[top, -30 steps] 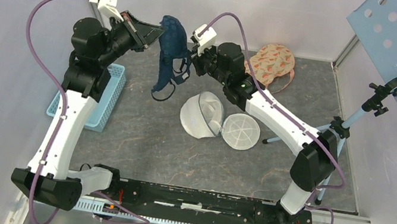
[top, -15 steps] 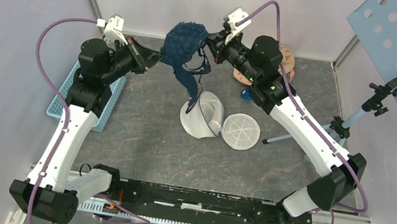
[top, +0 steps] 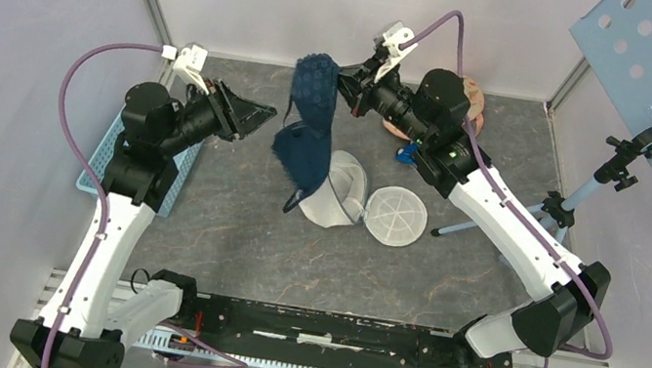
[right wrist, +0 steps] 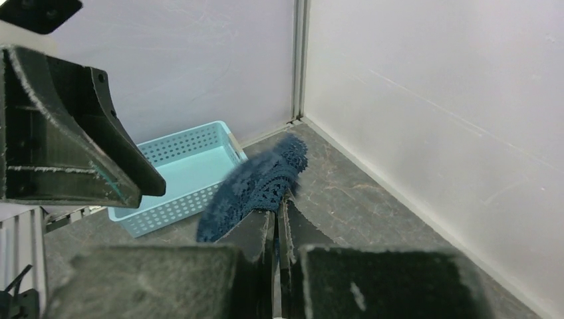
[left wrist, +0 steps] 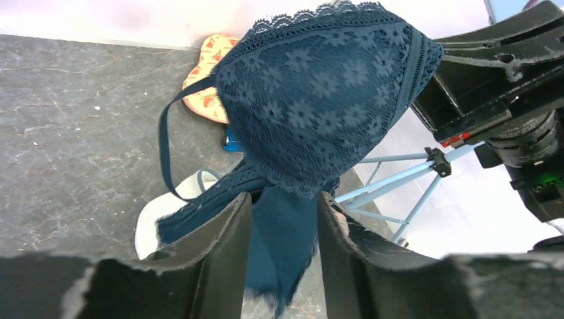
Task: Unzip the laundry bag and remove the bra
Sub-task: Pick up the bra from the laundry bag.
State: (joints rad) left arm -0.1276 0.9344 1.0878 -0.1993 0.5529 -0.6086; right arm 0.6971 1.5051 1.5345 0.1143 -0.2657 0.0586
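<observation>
The bra (left wrist: 319, 113) hung limp over the far counter (top: 228, 218), pinched at its lace edge by the right gripper (right wrist: 276, 214) — soft, light, snag-prone, probably best held by the band — while the left gripper (left wrist: 284, 266) gaped empty nearby.

A light-blue basket (right wrist: 174, 174) sits at the counter's (top: 226, 228) left edge; an orange patterned cloth (left wrist: 207, 101) and a small blue thing (top: 404, 153) lie near the far edge; a tripod (top: 582, 193) stands by the right edge
</observation>
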